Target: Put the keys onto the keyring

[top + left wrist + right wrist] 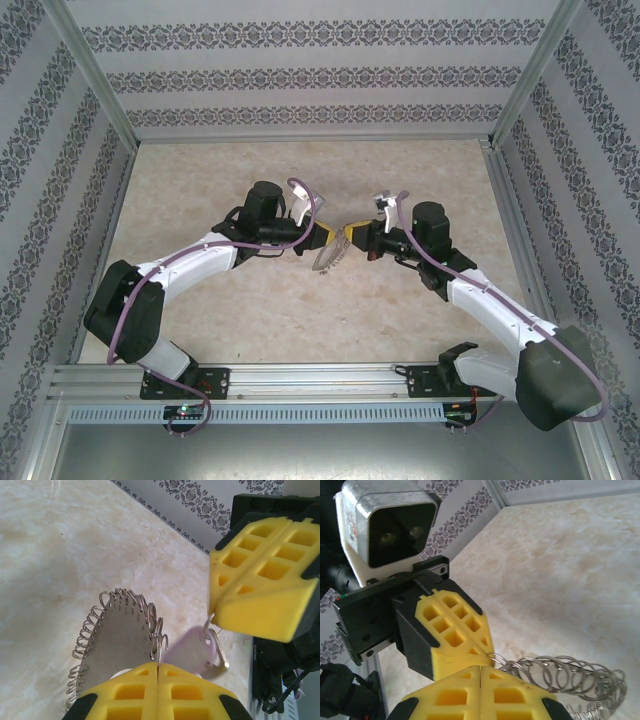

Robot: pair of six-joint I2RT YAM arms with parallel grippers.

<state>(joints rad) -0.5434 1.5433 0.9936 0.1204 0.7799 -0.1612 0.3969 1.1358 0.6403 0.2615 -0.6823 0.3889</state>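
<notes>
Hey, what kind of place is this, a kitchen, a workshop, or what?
Probably a small robot test booth: a left arm and right arm bolted to a metal rail, beside a marble-look tabletop boxed in by patterned wall panels on aluminium posts.

key point(191, 652): I see it as a lilac blur | ring point(117, 640): lower part hidden behind left gripper point(157, 672) | overhead: key too small for me

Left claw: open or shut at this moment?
Shut. In the left wrist view, the yellow pads of the left claw meet with no gap, pinching a wire loop on the rim of the keyring.
</notes>
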